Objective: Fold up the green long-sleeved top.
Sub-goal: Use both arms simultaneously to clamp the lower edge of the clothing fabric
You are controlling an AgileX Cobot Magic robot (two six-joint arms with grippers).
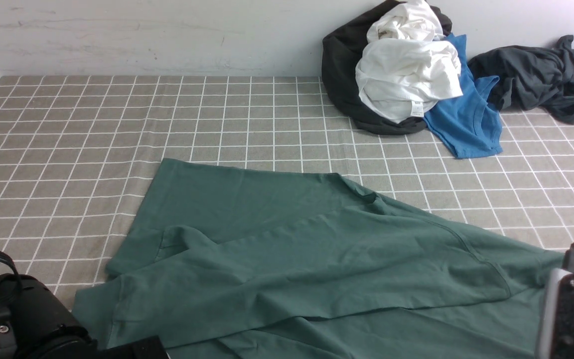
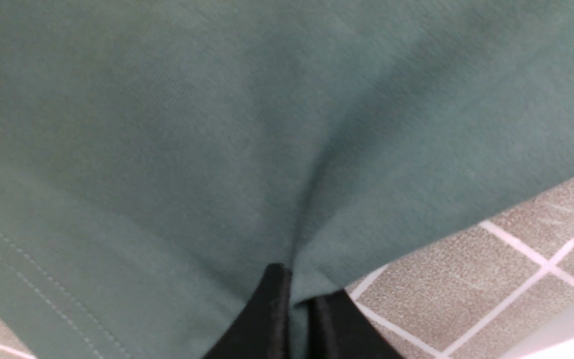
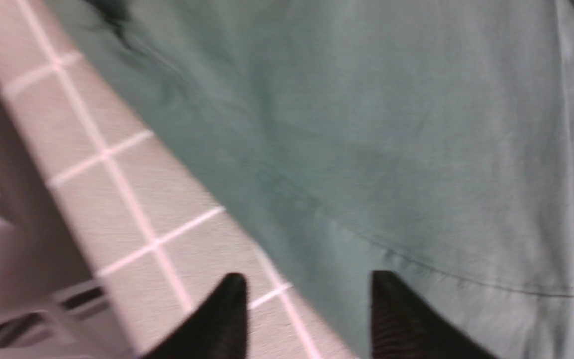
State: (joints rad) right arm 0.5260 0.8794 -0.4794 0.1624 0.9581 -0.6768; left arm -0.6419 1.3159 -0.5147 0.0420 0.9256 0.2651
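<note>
Two grippers low at the near edge of the checked tablecloth (image 1: 68,124), with the green long-sleeved top (image 1: 292,249) spread rumpled over its near middle, partly folded over itself. Left gripper (image 2: 299,294): pinches a fold at the top's edge between jaws pressed together. Right gripper (image 3: 307,279): hangs with jaws parted at the top's border, one finger above bare tablecloth, the other above green fabric, gripping nothing; far back on the right, pile of clothes (image 1: 406,75) against the wall.
</note>
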